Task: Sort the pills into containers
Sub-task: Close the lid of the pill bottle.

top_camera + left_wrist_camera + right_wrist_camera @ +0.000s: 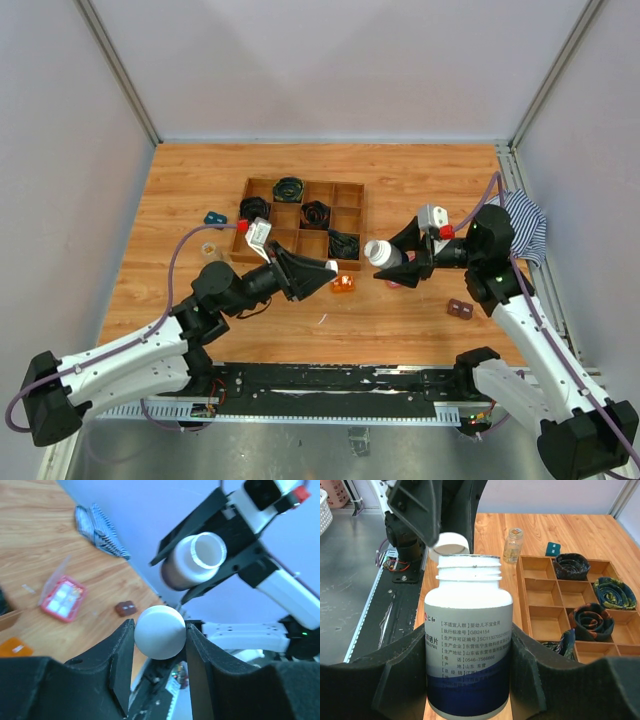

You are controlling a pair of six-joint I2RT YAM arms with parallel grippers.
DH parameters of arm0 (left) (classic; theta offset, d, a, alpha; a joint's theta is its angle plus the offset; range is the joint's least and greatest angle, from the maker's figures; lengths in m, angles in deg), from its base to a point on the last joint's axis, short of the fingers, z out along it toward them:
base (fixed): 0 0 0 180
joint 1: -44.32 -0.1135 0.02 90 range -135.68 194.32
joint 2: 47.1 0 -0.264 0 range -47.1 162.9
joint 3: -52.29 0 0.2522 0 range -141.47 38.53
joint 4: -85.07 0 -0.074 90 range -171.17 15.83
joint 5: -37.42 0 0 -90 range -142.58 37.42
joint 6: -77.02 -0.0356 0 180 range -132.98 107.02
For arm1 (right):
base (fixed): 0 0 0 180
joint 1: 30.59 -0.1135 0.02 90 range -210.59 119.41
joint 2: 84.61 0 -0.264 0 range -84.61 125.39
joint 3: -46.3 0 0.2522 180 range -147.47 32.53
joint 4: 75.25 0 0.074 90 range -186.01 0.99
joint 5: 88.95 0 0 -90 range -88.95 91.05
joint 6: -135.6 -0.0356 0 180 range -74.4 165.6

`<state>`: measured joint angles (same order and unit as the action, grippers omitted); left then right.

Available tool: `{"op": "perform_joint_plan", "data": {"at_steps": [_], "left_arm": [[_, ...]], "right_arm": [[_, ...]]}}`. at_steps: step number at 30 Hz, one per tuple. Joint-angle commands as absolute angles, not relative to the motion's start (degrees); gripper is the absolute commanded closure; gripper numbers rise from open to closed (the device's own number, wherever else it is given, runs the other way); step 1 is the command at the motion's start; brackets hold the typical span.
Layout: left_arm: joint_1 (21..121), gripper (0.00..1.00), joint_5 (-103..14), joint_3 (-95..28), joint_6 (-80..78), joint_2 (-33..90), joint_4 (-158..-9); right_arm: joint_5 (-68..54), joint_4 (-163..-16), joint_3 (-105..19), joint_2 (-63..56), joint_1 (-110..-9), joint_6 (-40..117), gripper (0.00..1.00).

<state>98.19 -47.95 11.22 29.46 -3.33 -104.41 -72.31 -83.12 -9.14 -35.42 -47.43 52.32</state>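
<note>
A light-brown wood-grain tabletop [420, 180] sits boxed by plain pale grey wall panels [320, 60] at nine, twelve and three o'clock. Silver aluminium frame posts [118, 70] rise at eleven and one; light is even.

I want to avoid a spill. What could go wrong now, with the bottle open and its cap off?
1. The right gripper holds the open bottle on its side above the table; anything inside could pour out. Its contents are not visible.
2. The left gripper pinches the round cap only near its fingertips, so it could slip and fall.
</note>
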Motion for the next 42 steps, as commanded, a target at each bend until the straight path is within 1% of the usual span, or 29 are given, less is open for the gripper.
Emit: {"op": "perform_joint_plan", "data": {"at_steps": [1,12,21,42], "left_arm": [[97.65,0.85,-41.04,7.72,32.45,-0.16,-113.46],[97.67,0.84,-40.36,3.59,32.96,7.47,-116.64],[97.67,0.84,-40.9,3.45,33.18,8.39,-117.27],[97.63,0.85,-37.32,3.08,34.89,12.08,-118.79]], "right_arm": [[-73.6,-87.24,-10.92,-36.46,-47.74,56.26,0.99],[-69.64,-92.84,-12.46,-36.88,-50.7,61.05,0.99],[-67.05,-97.97,-13.78,-36.54,-53.63,66.08,0.99],[-57.84,-104.43,-15.67,-34.27,-58.75,72.76,0.99]]}}
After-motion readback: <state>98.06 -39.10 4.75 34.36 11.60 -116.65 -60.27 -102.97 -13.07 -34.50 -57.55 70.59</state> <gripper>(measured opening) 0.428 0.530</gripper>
